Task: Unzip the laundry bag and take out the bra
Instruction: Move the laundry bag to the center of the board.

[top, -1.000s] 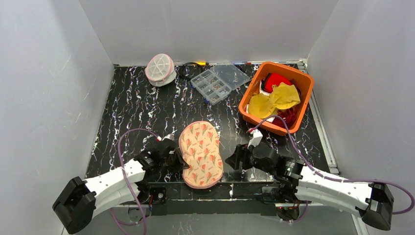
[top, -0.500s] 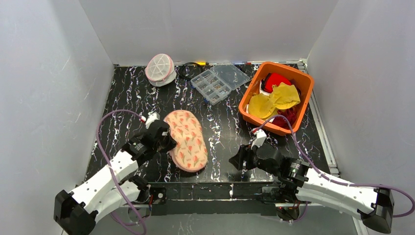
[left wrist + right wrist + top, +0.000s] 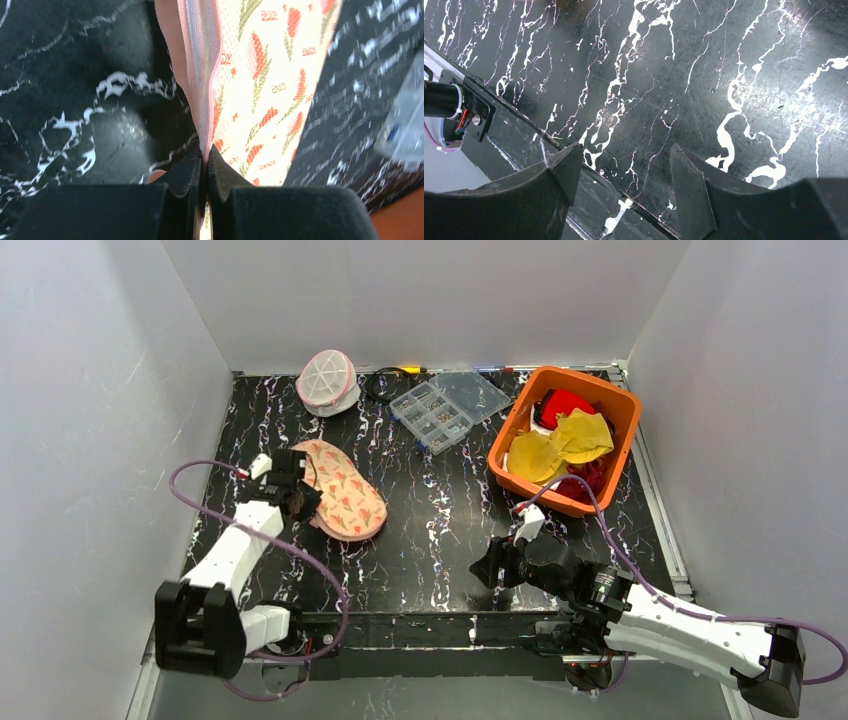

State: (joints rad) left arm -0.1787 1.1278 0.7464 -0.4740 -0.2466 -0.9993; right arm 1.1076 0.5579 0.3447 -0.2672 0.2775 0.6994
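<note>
The laundry bag, a round white mesh pod with a pink rim, sits at the back left of the black marbled table, far from both grippers. No bra shows. My left gripper is shut on the pink zip edge of a flat peanut-shaped floral pouch, which it holds over the table's left side. In the left wrist view the fingers pinch that pouch's pink seam. My right gripper is open and empty, low over the table near the front edge; the right wrist view shows only bare table between its fingers.
An orange bin with yellow and red cloths stands at the back right. A clear plastic compartment box with its lid open and a black cable lie at the back middle. White walls close in three sides.
My left arm has swung the floral pouch from the front edge leftward and toward the back, still gripping it. The right gripper has barely moved.
</note>
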